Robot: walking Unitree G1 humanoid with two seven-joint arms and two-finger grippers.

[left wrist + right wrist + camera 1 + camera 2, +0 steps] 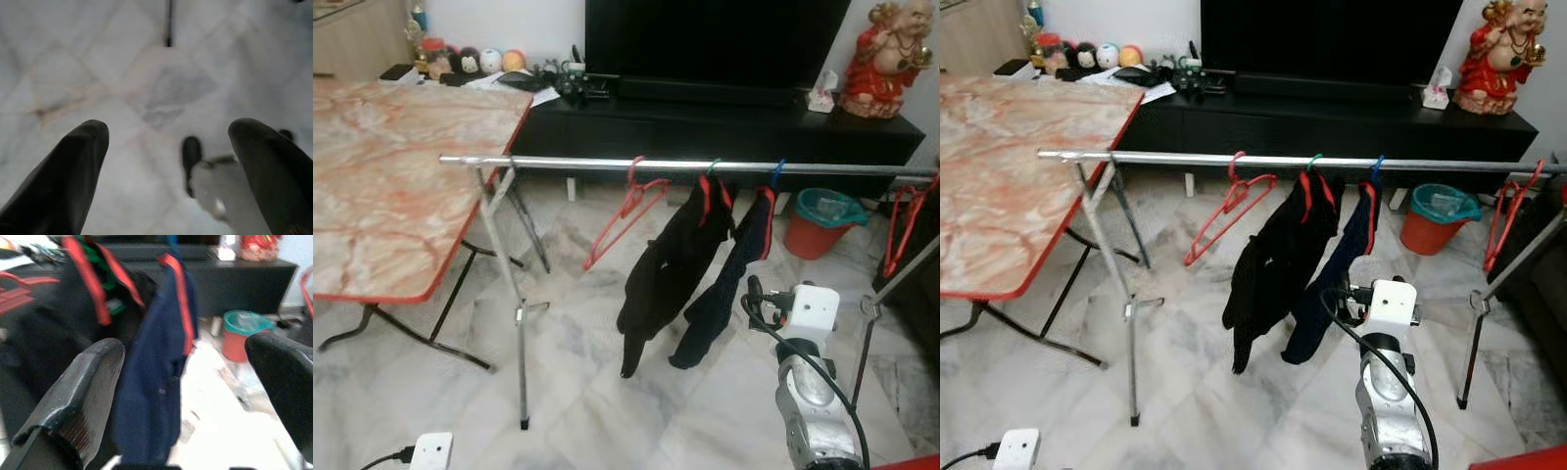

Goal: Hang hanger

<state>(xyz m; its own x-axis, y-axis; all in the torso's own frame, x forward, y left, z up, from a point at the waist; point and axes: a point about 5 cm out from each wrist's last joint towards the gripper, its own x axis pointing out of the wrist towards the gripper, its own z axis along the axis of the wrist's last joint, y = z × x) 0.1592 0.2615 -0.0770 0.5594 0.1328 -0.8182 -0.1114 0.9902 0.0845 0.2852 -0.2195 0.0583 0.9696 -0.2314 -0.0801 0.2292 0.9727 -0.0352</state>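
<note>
Right gripper (186, 382) released, empty, raised facing the navy garment (1337, 284). Left gripper (168, 161) released, pointing at the floor. Red hanger (625, 213) sits tilted on the rail (568, 162); a careless reach could snag cloth or knock it off.

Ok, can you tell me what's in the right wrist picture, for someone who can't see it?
The right gripper has its two black jaws wide open, holding nothing, aimed at a navy garment with red trim hanging beside a black garment. Behind them stand an orange bucket on the marble floor and a black TV cabinet.
</note>
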